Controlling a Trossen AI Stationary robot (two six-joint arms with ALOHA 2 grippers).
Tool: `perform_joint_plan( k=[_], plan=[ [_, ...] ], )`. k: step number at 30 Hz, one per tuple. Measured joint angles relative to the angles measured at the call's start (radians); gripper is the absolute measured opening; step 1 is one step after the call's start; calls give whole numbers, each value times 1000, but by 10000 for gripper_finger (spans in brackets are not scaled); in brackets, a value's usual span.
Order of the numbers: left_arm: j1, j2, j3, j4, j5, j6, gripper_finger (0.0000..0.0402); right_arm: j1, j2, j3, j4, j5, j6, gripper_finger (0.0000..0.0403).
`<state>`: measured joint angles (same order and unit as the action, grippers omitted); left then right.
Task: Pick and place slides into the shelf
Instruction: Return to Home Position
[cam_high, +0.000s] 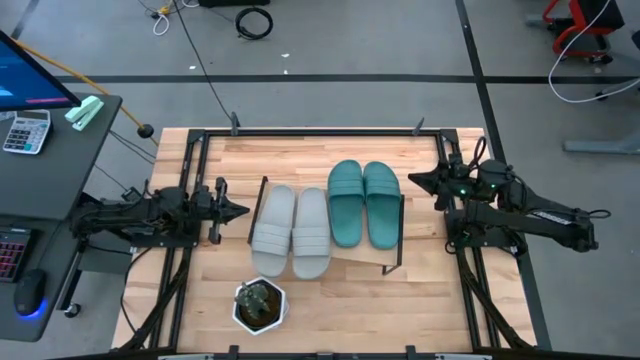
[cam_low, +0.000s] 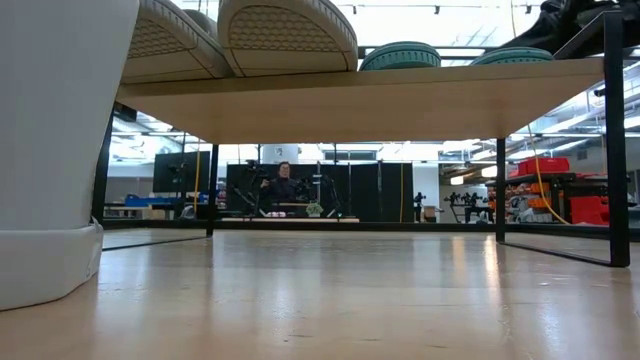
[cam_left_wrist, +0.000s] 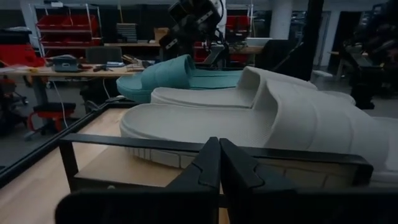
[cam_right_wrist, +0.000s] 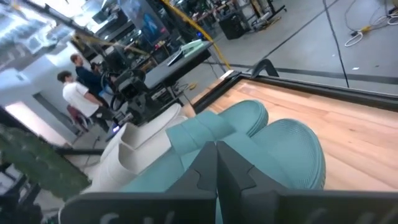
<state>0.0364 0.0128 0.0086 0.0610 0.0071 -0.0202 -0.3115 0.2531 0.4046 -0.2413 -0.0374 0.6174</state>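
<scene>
Two light grey slides and two teal-green slides lie side by side, soles down, on the shelf's wooden board. The low view shows their soles resting on the board. My left gripper is shut and empty at the shelf's left end, pointing level at the grey slides. My right gripper is shut and empty at the shelf's right end, facing the teal slides.
A small potted plant in a white pot stands near the table's front edge, left of centre, and fills the low view's left side. The shelf's black wire legs stand on the tabletop. People show in the room beyond.
</scene>
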Motion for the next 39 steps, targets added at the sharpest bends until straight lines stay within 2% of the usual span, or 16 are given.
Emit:
perform_joint_plan(
  k=[7,14,23,31,37,39],
  plan=[
    [0,0,0,-1,-89,-97,20,0,0,0,-17,-23,-44,0],
    [0,0,0,-2,-92,-99,35,1,-6,-4,5,-22,-70,0],
    [0,0,0,-3,-92,-99,25,26,-74,-199,360,-24,3,0],
    [0,0,0,-3,-92,-99,20,46,-72,-267,431,-8,-46,0],
    [0,0,0,-3,-92,-99,32,47,-72,-384,717,4,-34,0],
    [0,0,0,-3,-92,-99,35,46,-72,-394,745,6,-36,0]
  ],
)
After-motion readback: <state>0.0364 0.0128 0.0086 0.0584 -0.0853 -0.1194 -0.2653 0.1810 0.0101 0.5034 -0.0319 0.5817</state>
